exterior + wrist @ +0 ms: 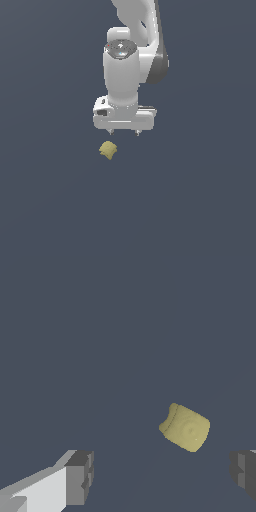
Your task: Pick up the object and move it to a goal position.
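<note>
End effector (124, 132) spread wide, empty — object (108, 150) at its seven o'clock looks light, rigid, lumpy — pinch its flatter sides.

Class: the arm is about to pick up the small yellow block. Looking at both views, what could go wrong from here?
1. The open claw is not centred over the block; a straight descent could miss it or knock it aside.
2. The block is lumpy and lies skewed to the fingers, so it may twist or slip when squeezed.
</note>
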{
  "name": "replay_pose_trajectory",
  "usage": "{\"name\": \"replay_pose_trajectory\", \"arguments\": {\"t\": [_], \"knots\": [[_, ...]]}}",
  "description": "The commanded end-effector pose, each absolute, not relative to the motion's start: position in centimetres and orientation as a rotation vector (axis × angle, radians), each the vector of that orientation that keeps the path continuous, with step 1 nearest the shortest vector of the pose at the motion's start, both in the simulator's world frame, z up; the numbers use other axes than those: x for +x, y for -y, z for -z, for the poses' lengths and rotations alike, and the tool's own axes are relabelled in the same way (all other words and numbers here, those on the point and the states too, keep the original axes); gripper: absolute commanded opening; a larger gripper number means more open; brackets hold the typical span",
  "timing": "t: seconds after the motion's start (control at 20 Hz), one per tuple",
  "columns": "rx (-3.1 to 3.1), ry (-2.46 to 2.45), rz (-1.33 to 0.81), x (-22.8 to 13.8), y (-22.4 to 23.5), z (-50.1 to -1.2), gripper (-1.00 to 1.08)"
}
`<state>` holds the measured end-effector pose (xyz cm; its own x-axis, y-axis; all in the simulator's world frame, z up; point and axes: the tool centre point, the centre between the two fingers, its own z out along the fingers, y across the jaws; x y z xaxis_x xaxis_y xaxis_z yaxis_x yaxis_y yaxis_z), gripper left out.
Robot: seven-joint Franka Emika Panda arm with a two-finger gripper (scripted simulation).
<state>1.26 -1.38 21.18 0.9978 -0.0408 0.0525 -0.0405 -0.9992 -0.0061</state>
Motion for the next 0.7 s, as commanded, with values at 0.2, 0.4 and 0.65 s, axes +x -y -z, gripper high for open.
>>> {"name": "replay_pose_trajectory", "arguments": {"t": [0.2,0.4,0.65], "knots": [[-3.135,-0.055,0.101,1.5,1.6,-21.8,1.00],[-3.135,-0.031,0.143,2.1,2.2,-23.2,1.00],[-3.135,-0.023,0.151,2.2,2.2,-23.5,1.00]]}}
